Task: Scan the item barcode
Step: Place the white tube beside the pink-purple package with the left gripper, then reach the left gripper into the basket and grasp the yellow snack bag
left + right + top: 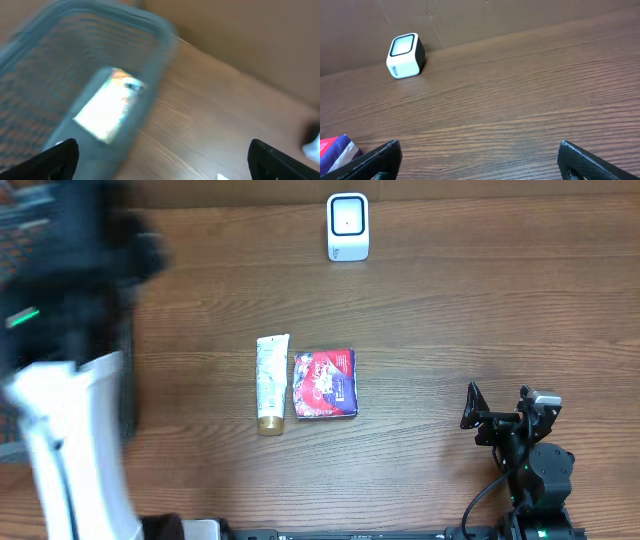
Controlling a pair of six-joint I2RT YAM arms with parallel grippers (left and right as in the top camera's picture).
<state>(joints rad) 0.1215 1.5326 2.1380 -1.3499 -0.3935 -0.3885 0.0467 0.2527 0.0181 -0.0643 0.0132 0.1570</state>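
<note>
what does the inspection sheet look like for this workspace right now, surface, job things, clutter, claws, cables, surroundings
surface: wooden table, brown grain, no spills seen
job's things: white scanner upright at the far edge; cream tube lying flat at the centre, cap toward the near edge; purple-red packet flat beside the tube, on its right in the overhead view
clutter: blue-grey mesh basket under the left wrist camera, a blurred light pack inside it
grippers: left claw open, empty, its arm blurred; right claw open, empty, apart from the packet
cables: black cable looping by the right arm's base
surroundings: brown board behind the table
</note>
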